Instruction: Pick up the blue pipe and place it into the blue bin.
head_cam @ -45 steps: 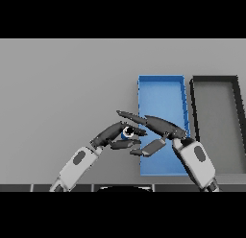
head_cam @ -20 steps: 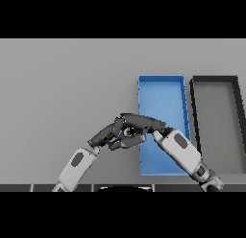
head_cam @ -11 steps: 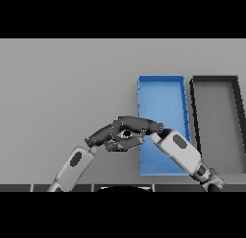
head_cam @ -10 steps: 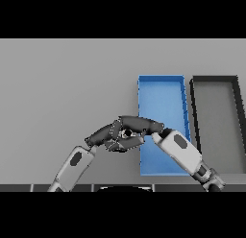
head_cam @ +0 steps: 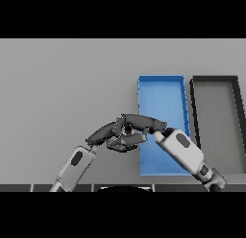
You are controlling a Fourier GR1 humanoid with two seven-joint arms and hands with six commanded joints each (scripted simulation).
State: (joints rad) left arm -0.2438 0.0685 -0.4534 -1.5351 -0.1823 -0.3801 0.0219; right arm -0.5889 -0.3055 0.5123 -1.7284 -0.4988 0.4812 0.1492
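While both hands meet beside blue bin (head_cam: 161,95), right hand (head_cam: 139,123) clenched around blue pipe (head_cam: 128,131), left hand (head_cam: 106,133) grip unclear

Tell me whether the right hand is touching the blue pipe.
Touching. In the head view the right hand has its fingers curled over the blue pipe, with no gap visible between them; the left hand closes in from the other side.
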